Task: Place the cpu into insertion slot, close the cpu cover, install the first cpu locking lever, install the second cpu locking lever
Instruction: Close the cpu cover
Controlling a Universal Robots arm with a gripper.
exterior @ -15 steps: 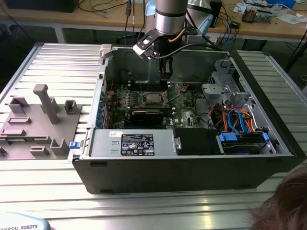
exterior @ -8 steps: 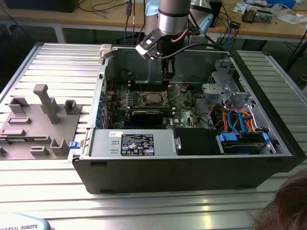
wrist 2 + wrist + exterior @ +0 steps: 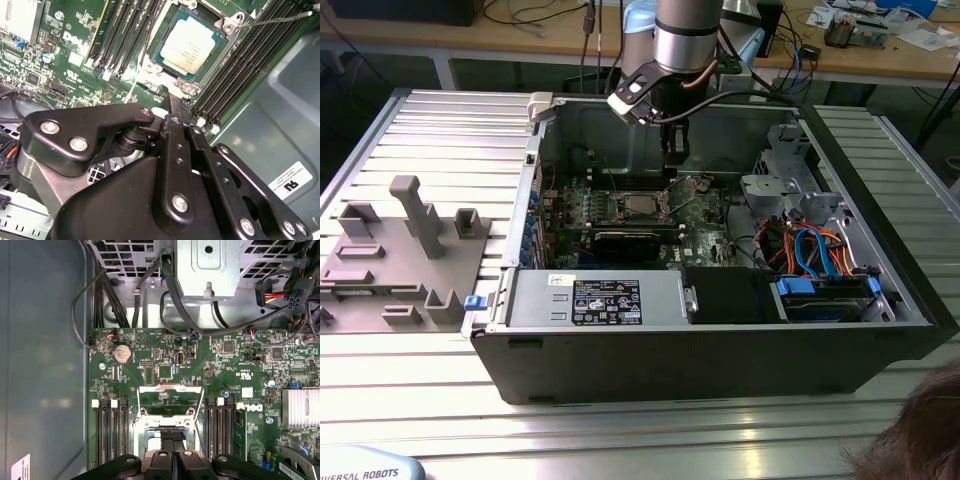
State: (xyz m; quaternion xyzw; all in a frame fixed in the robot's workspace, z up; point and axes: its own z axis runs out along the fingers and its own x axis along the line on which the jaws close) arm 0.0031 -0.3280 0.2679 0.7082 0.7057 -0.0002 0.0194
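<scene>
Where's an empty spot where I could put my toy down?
In the exterior view, the ribbed table is bare beyond the grey fixture and in the near strip before the computer case. Inside the case it is crowded: motherboard, cables, and the gripper by the cpu.

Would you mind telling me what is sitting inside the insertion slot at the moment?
The cpu lies inside the insertion slot, its silver top showing. The socket floor beneath it is hidden by the chip itself.

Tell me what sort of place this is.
Probably a robotics lab: an open computer case sits on a slotted aluminium table, with cable-strewn wooden workbenches behind and the arm reaching in.
</scene>
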